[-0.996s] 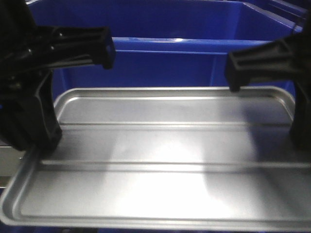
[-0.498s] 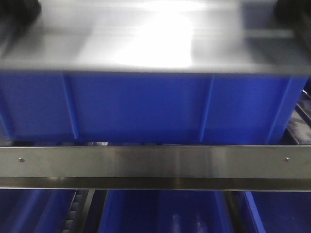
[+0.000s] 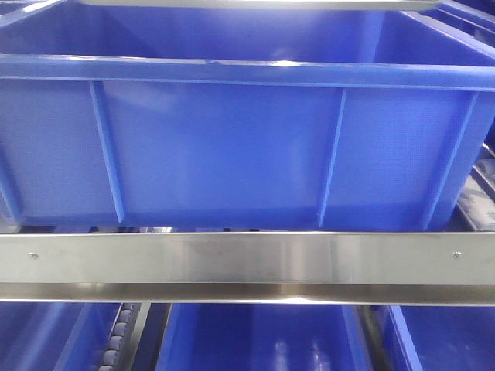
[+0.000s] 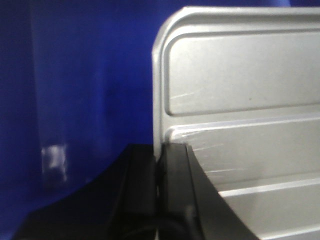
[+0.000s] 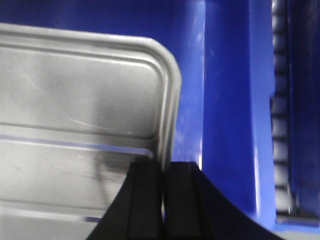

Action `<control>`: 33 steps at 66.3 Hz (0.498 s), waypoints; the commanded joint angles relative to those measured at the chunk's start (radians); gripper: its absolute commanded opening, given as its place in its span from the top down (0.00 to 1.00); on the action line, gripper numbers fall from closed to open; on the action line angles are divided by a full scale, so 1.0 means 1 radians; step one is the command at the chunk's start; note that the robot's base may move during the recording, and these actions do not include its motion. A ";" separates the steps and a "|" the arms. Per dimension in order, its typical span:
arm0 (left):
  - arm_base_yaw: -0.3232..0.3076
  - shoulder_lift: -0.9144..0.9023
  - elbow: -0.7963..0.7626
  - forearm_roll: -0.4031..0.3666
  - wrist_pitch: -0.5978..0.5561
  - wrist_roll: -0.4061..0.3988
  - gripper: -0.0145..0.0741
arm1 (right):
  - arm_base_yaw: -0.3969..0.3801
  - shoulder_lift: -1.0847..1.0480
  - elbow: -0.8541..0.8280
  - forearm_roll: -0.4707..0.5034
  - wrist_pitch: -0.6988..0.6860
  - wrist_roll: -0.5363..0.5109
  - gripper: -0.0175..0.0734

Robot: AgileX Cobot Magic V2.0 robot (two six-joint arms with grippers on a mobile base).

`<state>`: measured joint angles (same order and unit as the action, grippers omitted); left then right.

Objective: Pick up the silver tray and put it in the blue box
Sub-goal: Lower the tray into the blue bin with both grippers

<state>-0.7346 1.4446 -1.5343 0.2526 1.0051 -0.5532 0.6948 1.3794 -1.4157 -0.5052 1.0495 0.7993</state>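
A: Where is the silver tray (image 4: pixel 240 75), the large shallow rectangular metal pan with the raised rim?

B: Held between the two arms over the blue box (image 3: pixel 232 147), the big bright-blue plastic crate with the thick rim. From the front only a thin silver edge shows above the box's near rim.

A: And the grips?

B: The left end effector (image 4: pixel 160 150) is clamped on the tray's short rim, one black finger outside and one inside. The tray's ridged floor runs inboard of it and blue plastic lies outboard. The right end effector (image 5: pixel 163 167) pinches the opposite rim the same way. Just outboard of its fingers stands the box's side wall.

A: How high is the tray above the box floor?

B: I cannot tell. The blue beyond the fingertips is blurred in both wrist views.

A: So what could go wrong?

B: Three things, I think. Letting go too early would drop the tray, and it could land tilted against a wall. If one arm lowers faster than the other, the tray would slope and a rounded corner could catch on the rim or wall. And the right side is tight. Its outer finger has little room to open beside that wall and could knock the box.

A: The grip itself?

B: It's only a thin rim pinch, so a jolt could let smooth metal slide.
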 commanded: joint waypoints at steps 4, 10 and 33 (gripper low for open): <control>0.038 0.017 -0.040 -0.113 -0.232 0.052 0.95 | -0.047 0.047 -0.075 0.019 -0.303 -0.056 0.74; 0.081 0.039 -0.040 -0.113 -0.283 0.060 0.95 | -0.081 0.091 -0.090 0.019 -0.355 -0.060 0.74; 0.197 0.161 -0.040 -0.111 -0.387 0.104 0.95 | -0.152 0.197 -0.090 0.017 -0.512 -0.060 0.74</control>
<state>-0.5370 1.6173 -1.5368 0.1980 0.7439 -0.4647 0.5376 1.6029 -1.4591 -0.5002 0.7029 0.7566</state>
